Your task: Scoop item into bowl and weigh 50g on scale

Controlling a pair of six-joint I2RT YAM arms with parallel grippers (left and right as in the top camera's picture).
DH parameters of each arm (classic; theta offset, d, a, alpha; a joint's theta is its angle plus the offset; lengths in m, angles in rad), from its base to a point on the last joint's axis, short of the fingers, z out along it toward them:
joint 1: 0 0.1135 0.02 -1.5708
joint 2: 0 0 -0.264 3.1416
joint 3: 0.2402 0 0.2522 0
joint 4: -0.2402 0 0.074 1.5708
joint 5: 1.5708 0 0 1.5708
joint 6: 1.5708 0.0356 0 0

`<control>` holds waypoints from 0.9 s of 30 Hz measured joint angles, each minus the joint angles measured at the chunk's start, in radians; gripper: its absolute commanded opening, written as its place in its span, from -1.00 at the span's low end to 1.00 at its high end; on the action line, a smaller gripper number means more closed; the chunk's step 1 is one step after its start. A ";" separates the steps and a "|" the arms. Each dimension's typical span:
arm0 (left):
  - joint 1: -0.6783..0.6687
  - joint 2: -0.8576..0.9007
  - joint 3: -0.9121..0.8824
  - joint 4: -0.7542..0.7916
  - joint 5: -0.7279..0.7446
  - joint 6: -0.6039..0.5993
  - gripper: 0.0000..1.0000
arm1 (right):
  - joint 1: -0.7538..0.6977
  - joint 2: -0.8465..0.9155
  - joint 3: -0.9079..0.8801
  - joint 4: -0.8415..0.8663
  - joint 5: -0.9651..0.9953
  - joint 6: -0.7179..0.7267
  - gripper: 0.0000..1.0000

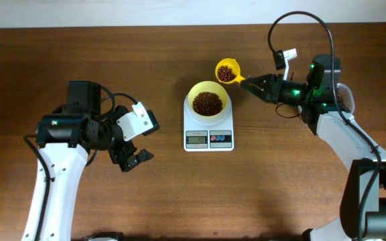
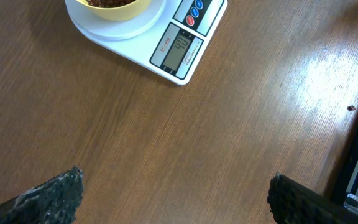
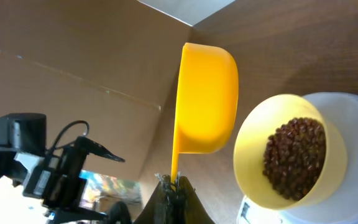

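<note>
I see one brown wooden table with a fine grain, and two white and black arms on it. The left arm is bent at 9 o'clock from the scale. Its hand hangs above bare wood, empty, with the two rough dark fingers spread wide apart. The right arm reaches in from 3 o'clock. Its hand is closed on the thin handle of one yellow plastic scoop.

The one scale is white and smooth, with a grey display and three coloured buttons on its front edge. One round pale-yellow bowl stands on its platform. The scoop cup is at 1 o'clock from the bowl, just beside its rim, and in the overhead view it seems level.

The beans are small, dark red-brown and rounded. I count three lots: one heap in the bowl, a smaller one in the scoop, and one in the clear container behind the right arm.
</note>
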 measured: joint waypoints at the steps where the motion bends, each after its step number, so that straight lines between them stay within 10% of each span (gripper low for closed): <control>1: 0.000 0.000 0.000 0.000 0.000 0.000 0.98 | 0.007 0.000 0.000 -0.001 0.005 -0.045 -0.92; 14: 0.000 0.000 0.000 0.000 0.000 0.000 0.98 | 0.108 0.001 0.002 -0.151 0.292 -0.515 -0.92; 27: 0.000 0.000 0.000 0.000 0.000 0.000 0.98 | 0.108 0.001 0.003 -0.189 0.260 -0.668 -0.92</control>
